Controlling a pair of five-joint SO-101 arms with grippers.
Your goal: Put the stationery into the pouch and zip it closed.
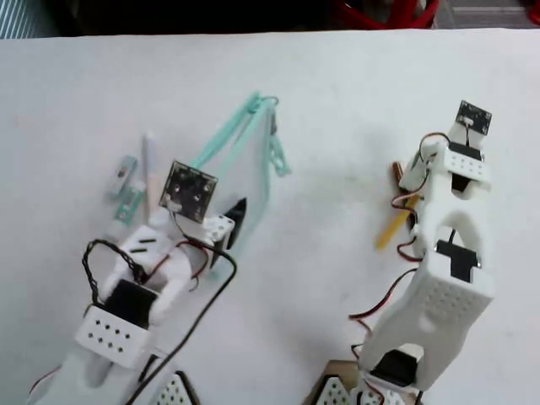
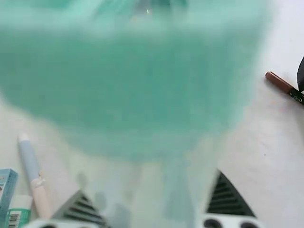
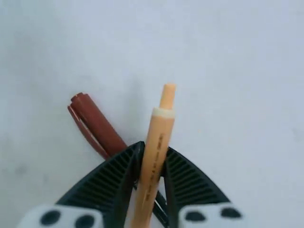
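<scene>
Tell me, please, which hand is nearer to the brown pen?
Right. The right hand, shut on the orange pen, has the brown pen lying right beside it; the left hand is across the table at the mint pouch.

We note a white table [image 1: 337, 101] spanning the whole scene from near to far, its far edge meeting a dark strip of room [image 1: 169, 15], with a red object [image 1: 384, 12] beyond that edge toward the far right, cut off, and a pale grey patch [image 1: 498, 10] just right of it.
</scene>
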